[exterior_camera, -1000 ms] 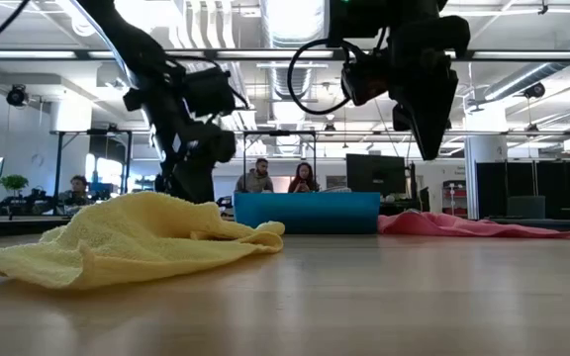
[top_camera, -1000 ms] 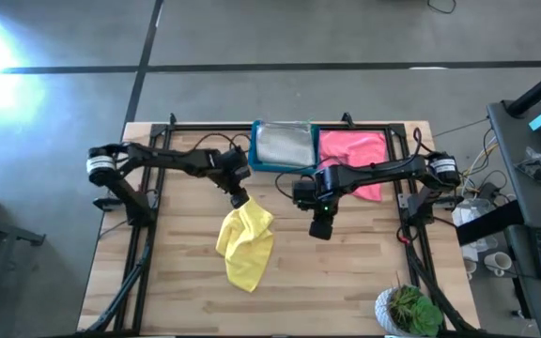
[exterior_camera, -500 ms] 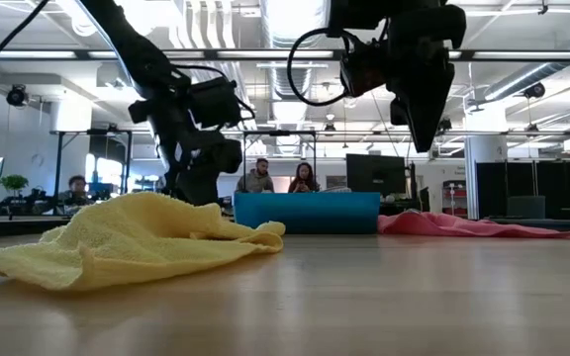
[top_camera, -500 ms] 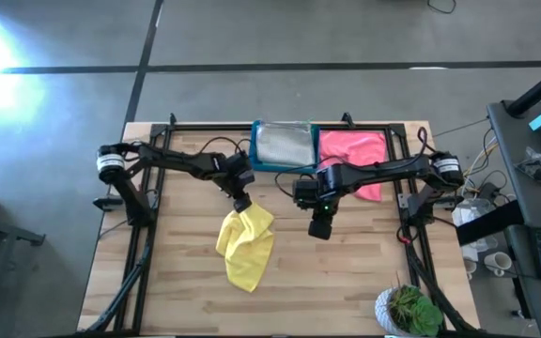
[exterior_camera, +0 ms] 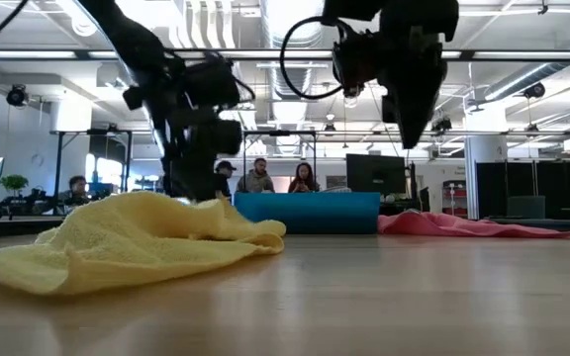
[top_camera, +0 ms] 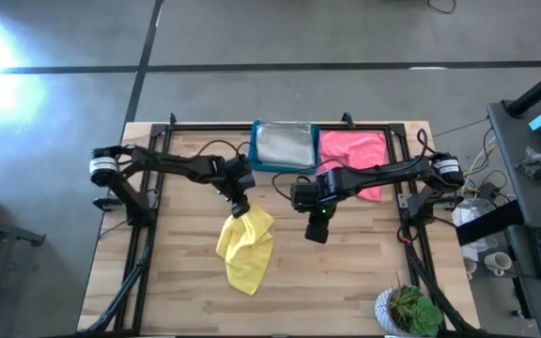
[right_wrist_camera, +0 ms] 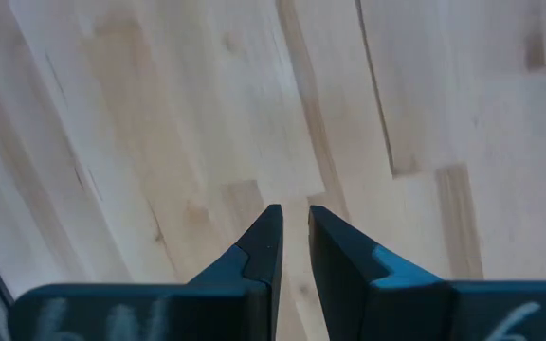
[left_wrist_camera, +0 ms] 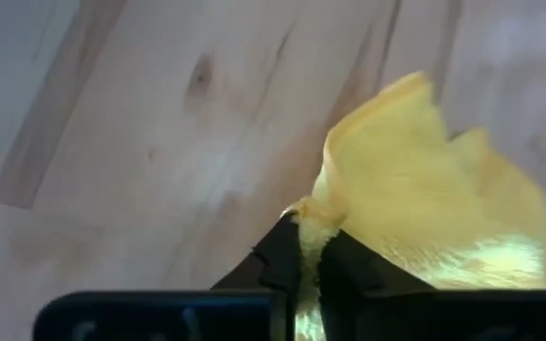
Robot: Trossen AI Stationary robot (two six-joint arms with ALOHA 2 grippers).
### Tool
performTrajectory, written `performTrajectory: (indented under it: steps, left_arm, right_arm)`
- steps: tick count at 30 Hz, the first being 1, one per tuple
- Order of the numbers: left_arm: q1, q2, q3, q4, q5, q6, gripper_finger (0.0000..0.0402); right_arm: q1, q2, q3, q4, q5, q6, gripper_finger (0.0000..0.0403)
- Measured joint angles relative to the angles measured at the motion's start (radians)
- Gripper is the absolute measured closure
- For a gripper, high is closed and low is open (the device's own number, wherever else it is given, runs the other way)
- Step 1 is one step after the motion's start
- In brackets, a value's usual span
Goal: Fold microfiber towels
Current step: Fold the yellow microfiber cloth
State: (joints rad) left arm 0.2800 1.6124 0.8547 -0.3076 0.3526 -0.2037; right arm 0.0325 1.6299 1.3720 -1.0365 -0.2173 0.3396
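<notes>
A yellow microfiber towel (top_camera: 244, 246) lies crumpled on the wooden table, left of its middle; the low view shows it as a low heap (exterior_camera: 137, 242). My left gripper (top_camera: 238, 208) is shut on its far end. My right gripper (top_camera: 316, 233) hangs above bare wood to the towel's right, its fingers (right_wrist_camera: 292, 216) a narrow slit apart with nothing between them. A pink towel (top_camera: 352, 155) lies spread at the far right, partly under my right arm. A light grey towel (top_camera: 285, 143) lies in the blue bin. My left gripper pinches the yellow towel's far edge (left_wrist_camera: 311, 223) between its two fingers, which slant down from the table's far left. A bunched fold of cloth sticks up between the fingertips. The rest of the towel (left_wrist_camera: 425, 189) lies slack on the table beyond them.
The blue bin (top_camera: 256, 150) stands at the far edge, middle, with the pink towel beside it on the right. A potted plant (top_camera: 407, 310) sits at the near right corner. Bare wood stretches along the near side and at the left.
My left gripper has gone a little toward the table's near edge, onto the yellow towel's far end. The towel's heap has shifted slightly at its end toward the table's near edge.
</notes>
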Motion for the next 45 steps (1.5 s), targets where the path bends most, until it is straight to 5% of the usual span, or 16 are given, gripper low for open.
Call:
performTrajectory:
  steps: [20,35,45]
  left_arm:
    - [-0.14,-0.471,0.173,-0.456,-0.012,-0.266,0.0394]
    - [-0.184,-0.423,0.254,-0.615,-0.185,-0.303,0.04]
    - [-0.183,-0.34,0.257,-0.699,-0.367,-0.284,0.04]
  right_arm:
    - [-0.026,0.0,0.0,0.598,0.033,-0.314,0.0352]
    - [-0.038,0.01,-0.014,0.652,0.0,-0.254,0.0249]
    - [0.017,0.015,-0.073,0.66,0.016,-0.306,0.0243]
